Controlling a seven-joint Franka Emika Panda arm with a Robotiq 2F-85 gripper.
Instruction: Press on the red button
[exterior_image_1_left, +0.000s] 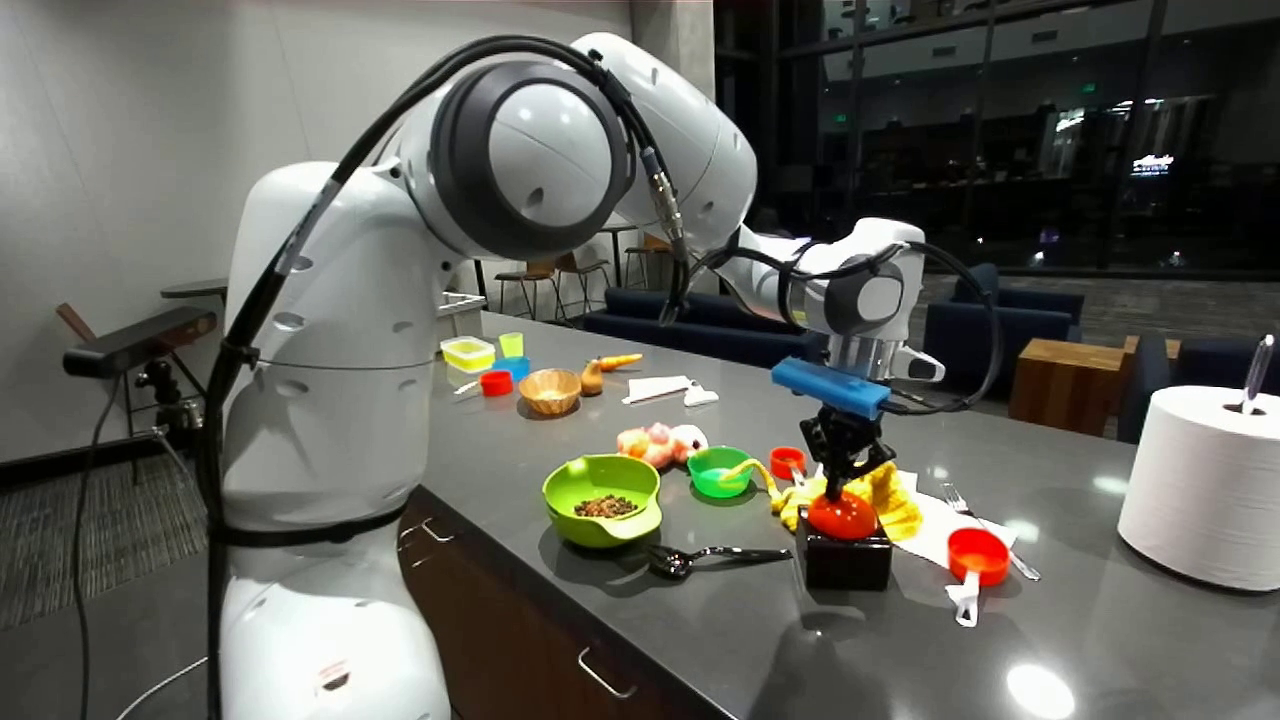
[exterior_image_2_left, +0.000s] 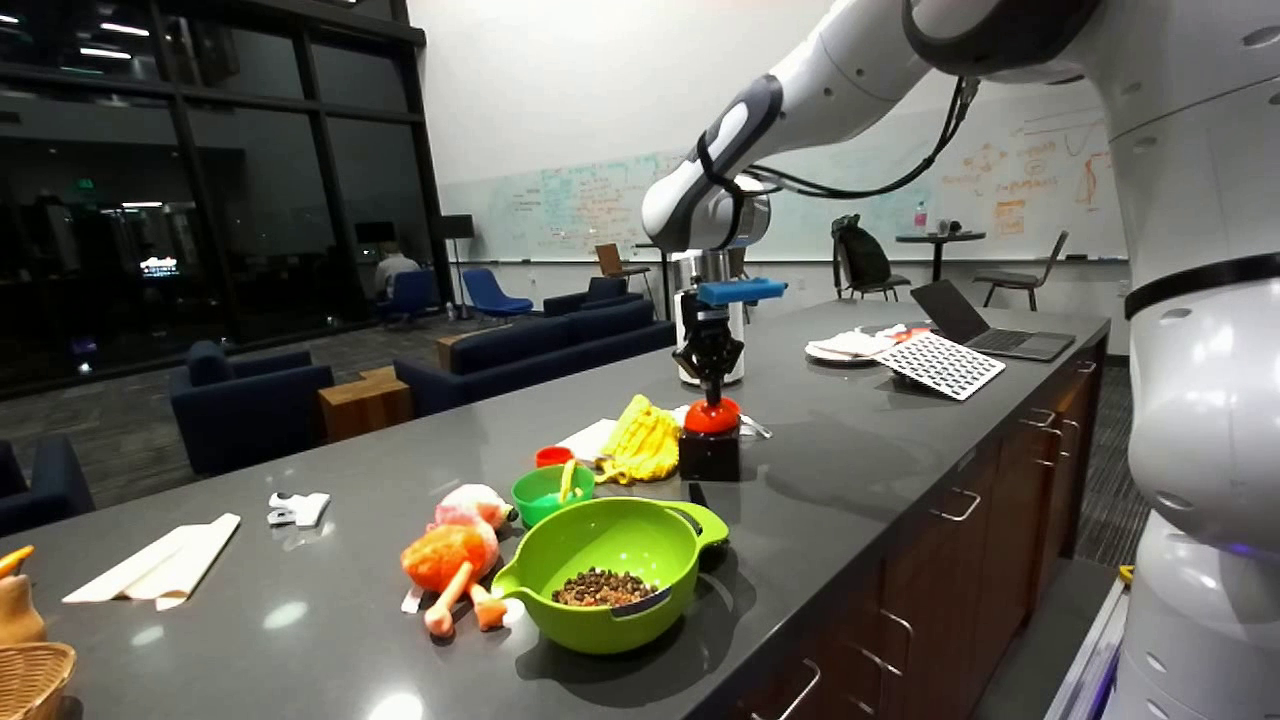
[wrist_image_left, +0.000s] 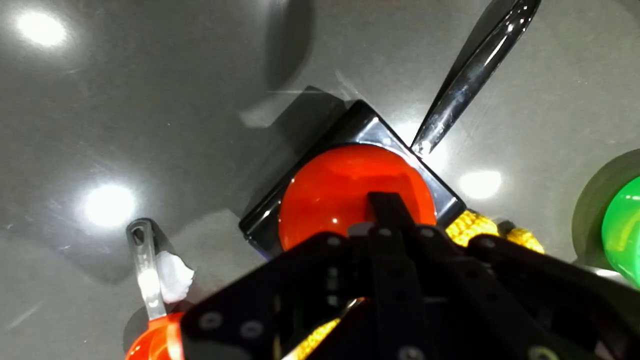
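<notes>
- The pressing step is judged to be in hand: in both exterior views, the tip of the gripper appears to be set against the top of the red button.
- Whether the cap has been pushed down cannot be told, so completion cannot be confirmed.
- For the next move, a short, straight downward push seems called for, then a lift clear; if pressed off-centre, the button could be made to slide or tip.
- The arm is arched over the countertop, the wrist being folded so that the gripper is pointed down almost vertically.
- The fingers are drawn together, with no gap made out between them, and nothing is held.
- The red button is mounted on a black box, stood upright on the countertop; a yellow knitted cloth is placed just beside it, and the handle of a black spoon is pointed towards it.
</notes>
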